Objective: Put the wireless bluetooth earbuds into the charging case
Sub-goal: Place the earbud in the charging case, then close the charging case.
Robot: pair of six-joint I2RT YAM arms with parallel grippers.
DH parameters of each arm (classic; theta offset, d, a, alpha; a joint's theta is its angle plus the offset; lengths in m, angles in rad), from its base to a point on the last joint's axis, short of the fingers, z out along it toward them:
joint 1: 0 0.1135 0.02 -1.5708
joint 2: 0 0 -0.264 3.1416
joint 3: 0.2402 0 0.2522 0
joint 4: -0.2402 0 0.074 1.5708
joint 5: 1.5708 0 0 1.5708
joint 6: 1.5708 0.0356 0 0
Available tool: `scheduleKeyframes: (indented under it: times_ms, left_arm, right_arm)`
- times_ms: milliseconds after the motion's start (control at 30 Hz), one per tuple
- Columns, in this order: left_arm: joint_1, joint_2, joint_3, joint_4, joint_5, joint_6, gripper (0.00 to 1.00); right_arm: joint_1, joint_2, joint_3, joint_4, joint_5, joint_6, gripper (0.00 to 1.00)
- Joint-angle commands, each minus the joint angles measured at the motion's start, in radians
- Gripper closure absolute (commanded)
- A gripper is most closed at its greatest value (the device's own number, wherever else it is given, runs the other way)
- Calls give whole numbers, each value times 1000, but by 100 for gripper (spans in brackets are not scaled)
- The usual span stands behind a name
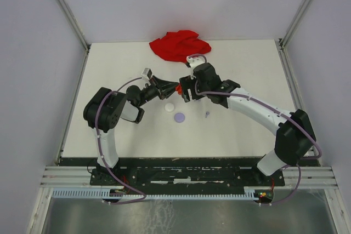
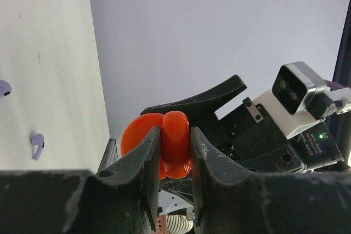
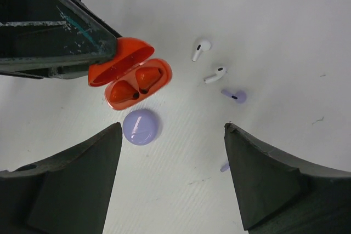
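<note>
- left gripper (image 2: pixel 175 142) clamps the open red charging case (image 3: pixel 134 80);
- right gripper (image 3: pixel 173 132) stands wide open beside it;
- white earbuds (image 3: pixel 201 49) and a lavender earbud (image 3: pixel 234 96) lie on the table (image 3: pixel 274 20).

Glossy plastic charging case (image 3: pixel 137 80), soft red cloth (image 1: pixel 178 45)

One open red charging case (image 3: pixel 134 83), two white earbuds (image 3: pixel 201 49), two lavender earbuds (image 2: pixel 37 145), one lavender round disc (image 3: pixel 141 126), one white round disc (image 1: pixel 170 107), one red cloth (image 1: pixel 180 45), two robot arms (image 1: pixel 109 113).
</note>
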Motion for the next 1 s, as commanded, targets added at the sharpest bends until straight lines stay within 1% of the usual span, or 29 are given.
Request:
scheduleKeyframes:
  times_ms: [0, 100, 167, 300, 433, 533, 667, 867, 967]
  left_arm:
    - [-4, -9, 4, 71, -89, -17, 97]
    - [-4, -32, -7, 71, -152, -41, 97]
    - [-6, -53, -12, 59, -199, -53, 97]
    - [-26, -114, -13, -45, -290, -52, 97]
    - [-59, -154, -12, -126, -376, -68, 97]
    - [-84, -165, -12, -168, -431, -111, 97]
    - [-122, -165, -15, -193, -488, -174, 97]
    - [-168, -174, -28, -213, -578, -231, 97]
    - [-181, -191, -47, -226, -613, -241, 97]
  right_arm:
    - [0, -130, -71, 120, 82, -10, 17]
    - [-1, -211, -184, 247, 83, -42, 16]
    - [0, -246, -289, 395, 105, -54, 15]
    - [0, -255, -407, 589, 132, -69, 14]
    - [15, -204, -446, 701, 178, -109, 14]
    - [35, -163, -519, 892, 221, -168, 13]
    - [52, -88, -606, 1179, 232, -230, 12]
    - [90, 47, -632, 1433, 242, -320, 11]
    - [111, 124, -658, 1638, 247, -385, 11]
